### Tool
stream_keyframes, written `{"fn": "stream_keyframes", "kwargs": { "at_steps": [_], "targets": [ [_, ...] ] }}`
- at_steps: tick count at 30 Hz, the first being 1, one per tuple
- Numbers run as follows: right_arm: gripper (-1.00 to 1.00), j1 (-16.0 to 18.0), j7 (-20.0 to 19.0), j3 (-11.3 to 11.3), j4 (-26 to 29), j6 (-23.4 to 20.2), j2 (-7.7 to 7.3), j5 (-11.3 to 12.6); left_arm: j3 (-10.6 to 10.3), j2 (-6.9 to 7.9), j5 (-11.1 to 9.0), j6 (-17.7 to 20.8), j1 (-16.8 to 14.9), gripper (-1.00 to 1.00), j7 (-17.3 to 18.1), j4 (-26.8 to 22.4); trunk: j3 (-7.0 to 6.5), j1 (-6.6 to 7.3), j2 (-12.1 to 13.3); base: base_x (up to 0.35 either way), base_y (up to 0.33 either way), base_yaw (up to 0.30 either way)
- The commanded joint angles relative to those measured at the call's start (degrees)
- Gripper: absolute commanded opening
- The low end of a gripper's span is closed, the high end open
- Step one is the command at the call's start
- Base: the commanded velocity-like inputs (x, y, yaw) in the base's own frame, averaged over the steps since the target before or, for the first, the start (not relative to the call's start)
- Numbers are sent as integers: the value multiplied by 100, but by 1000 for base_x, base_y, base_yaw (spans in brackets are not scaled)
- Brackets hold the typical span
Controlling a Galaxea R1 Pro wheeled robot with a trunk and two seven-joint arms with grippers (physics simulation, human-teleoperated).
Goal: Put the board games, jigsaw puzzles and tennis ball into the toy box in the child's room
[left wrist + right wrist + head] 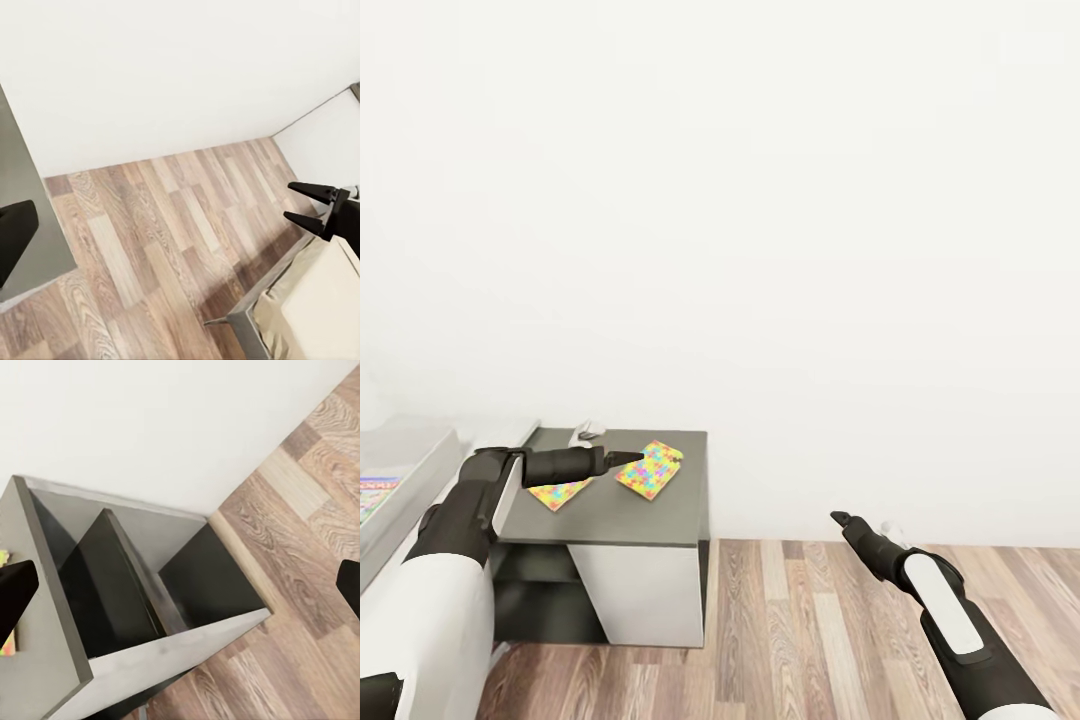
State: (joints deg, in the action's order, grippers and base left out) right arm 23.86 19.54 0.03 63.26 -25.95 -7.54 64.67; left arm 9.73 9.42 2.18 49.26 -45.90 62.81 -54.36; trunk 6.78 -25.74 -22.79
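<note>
Two jigsaw puzzles (pixel 652 470) (pixel 560 492) of bright interlocking pieces lie flat on a low dark grey cabinet (pixel 610 525), part of the table. My left gripper (pixel 628 458) hovers over the cabinet between them, open and empty. My right gripper (pixel 840 517) (pixel 306 205) hangs open over the wooden floor, right of the cabinet. At the far left stands the grey toy box (pixel 420 470) with one printed board game (pixel 374 496) inside it. A pale strip of the table (pixel 500 437) shows behind it. The tennis ball is out of view. A corner of the bed (pixel 322 315) shows in the left wrist view.
The cabinet (pixel 45 607) has open dark shelves below its top. A small white part of my left wrist shows against the cabinet's back edge. A blank white wall stands close behind. Wooden floor (pixel 810 620) stretches to the right.
</note>
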Motion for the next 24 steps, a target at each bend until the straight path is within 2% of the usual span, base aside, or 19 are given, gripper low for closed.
{"fn": "stream_keyframes", "kwargs": {
  "at_steps": [1, 8, 14, 24],
  "targets": [
    [100, 5, 50, 2, 10, -11, -2, 56, 11, -2, 23, 43, -6, 100, 30, -3, 13, -4, -13, 71, 107, 0],
    [100, 5, 50, 2, 11, -9, -2, 54, 10, -2, 25, 50, -6, 100, 14, -2, 9, -4, -13, 117, 77, -37],
    [100, 5, 50, 5, 11, -7, -2, 54, 4, -10, 24, 51, -6, 100, 14, 1, -12, -4, -13, 187, 8, -194],
    [100, 5, 50, 2, 10, -13, -2, 56, -5, -11, 27, 52, -6, 100, 4, 2, -55, -4, -13, 20, 1, -226]
  ]
}}
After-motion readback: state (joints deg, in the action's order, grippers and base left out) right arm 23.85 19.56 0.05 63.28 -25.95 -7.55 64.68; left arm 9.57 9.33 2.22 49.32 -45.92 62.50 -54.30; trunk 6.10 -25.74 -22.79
